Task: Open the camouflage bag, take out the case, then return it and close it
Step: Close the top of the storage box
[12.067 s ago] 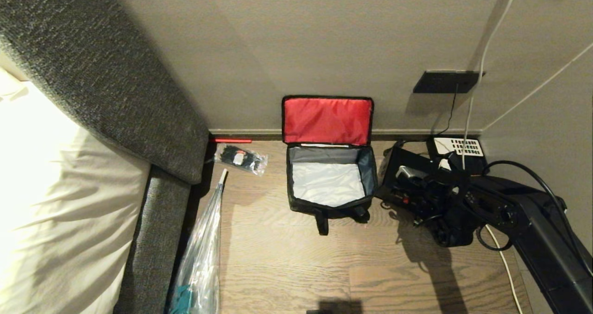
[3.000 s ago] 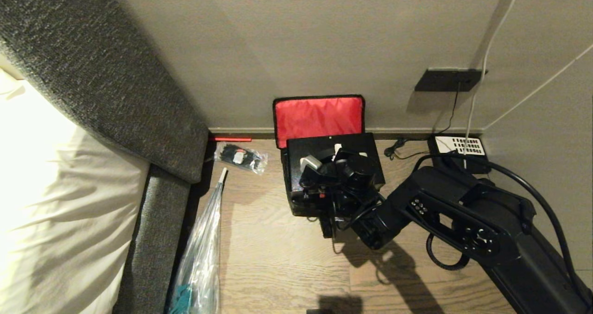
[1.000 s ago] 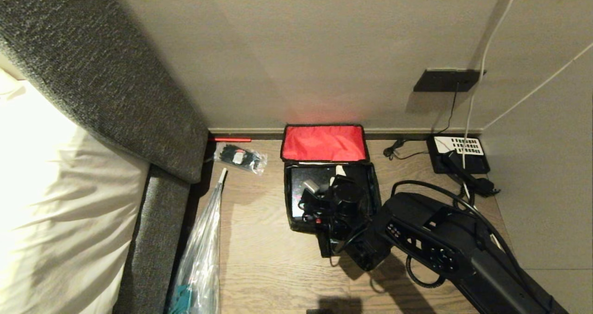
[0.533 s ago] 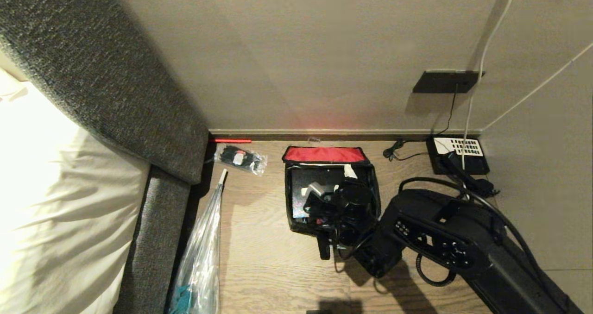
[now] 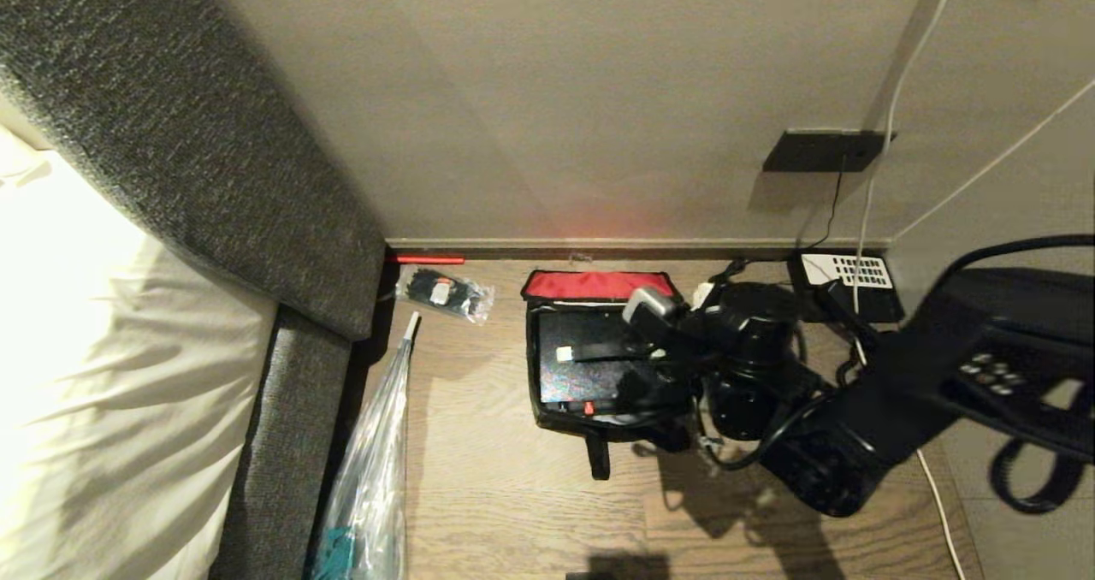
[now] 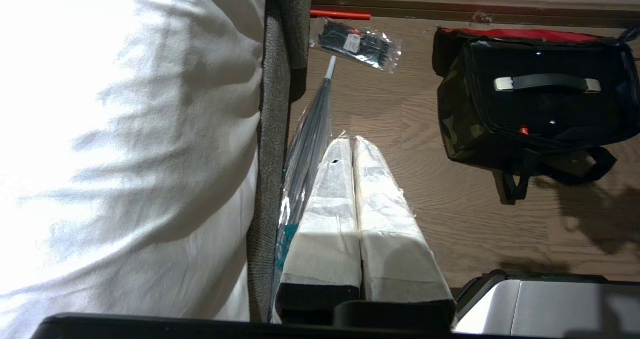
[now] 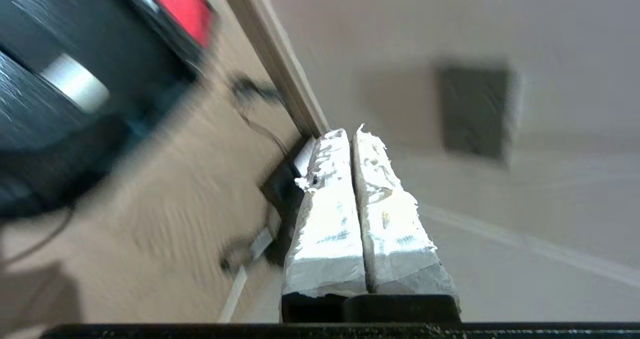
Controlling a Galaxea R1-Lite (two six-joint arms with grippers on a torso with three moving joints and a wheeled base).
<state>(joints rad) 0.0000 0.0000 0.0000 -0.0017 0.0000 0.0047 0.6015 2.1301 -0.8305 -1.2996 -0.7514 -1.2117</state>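
Observation:
The camouflage bag (image 5: 547, 409) sits open on the wood floor by the wall. Only a narrow strip of the lid's red lining (image 5: 599, 285) shows along its far edge. The case (image 5: 590, 375), flat and black with a strap handle and a small red mark, lies in the bag's mouth. In the left wrist view the camouflage bag (image 6: 460, 119) shows its side and the case (image 6: 545, 109) its top. My right gripper (image 5: 703, 292) hangs shut and empty beside the bag's right far corner, pointing toward the phone; my right gripper (image 7: 350, 131) is apart from the bag. My left gripper (image 6: 346, 144) is shut, parked off to the left.
A black phone with white keys (image 5: 843, 285) and its cables lie right of the bag at the wall. A clear packet (image 5: 445, 293) and a long plastic-wrapped item (image 5: 368, 469) lie to the left, beside the grey upholstered bed side (image 5: 291, 409). A dark wall plate (image 5: 825, 150) is above the phone.
My right arm has lifted off the case and swung right, its gripper now shut and empty. The lid stays low, so little red lining shows. The case stays in the bag.

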